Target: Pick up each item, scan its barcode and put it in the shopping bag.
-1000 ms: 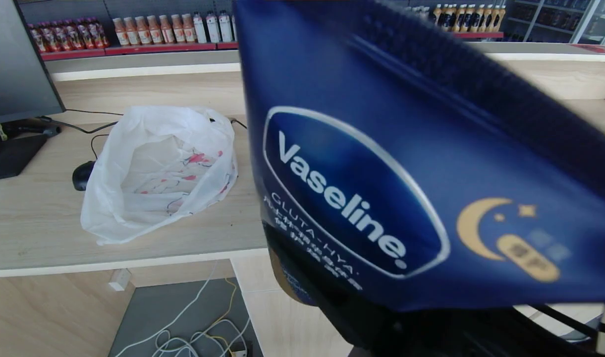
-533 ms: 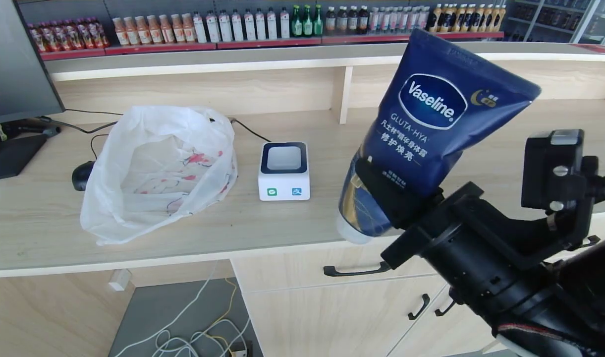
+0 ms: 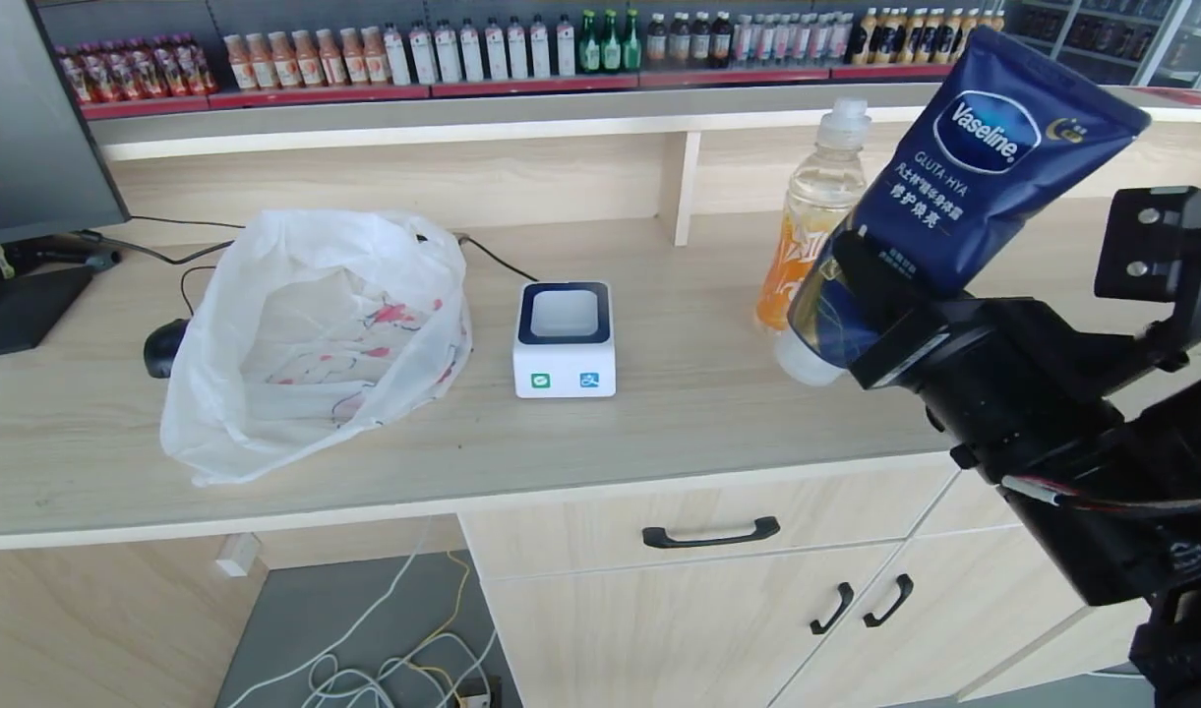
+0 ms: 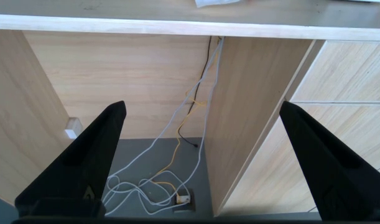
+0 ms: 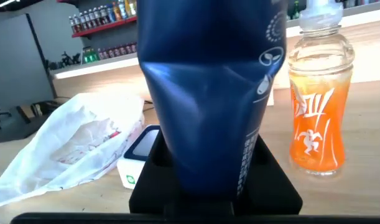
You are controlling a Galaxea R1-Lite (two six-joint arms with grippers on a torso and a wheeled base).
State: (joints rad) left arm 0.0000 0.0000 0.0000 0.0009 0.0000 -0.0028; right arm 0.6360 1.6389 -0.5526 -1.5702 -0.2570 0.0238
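The wooden counter (image 3: 679,423) carries everything. On its left part lies the shopping bag (image 3: 315,334), a white plastic sack slumped with its mouth open upward; crumpled film with red print shows inside, and whether any item lies in it cannot be told. Over the counter's right part the right gripper (image 3: 861,305) is clamped on the blue tube (image 3: 974,197) near its cap end, holding it in the air. The tube's long axis is tilted: the pale cap points down and toward the robot's left, the flat crimped end up and to the right, printed face toward the head camera. The left gripper (image 4: 202,162) is held in front of the counter's edge, its fingers wide apart and holding nothing. Just behind the tube stands the bottle (image 3: 807,226), upright, capped, with orange drink in it. The scanner (image 3: 565,339), a white box with its window facing up, sits between bag and bottle. A black mouse (image 3: 163,346) rests just left of the bag.
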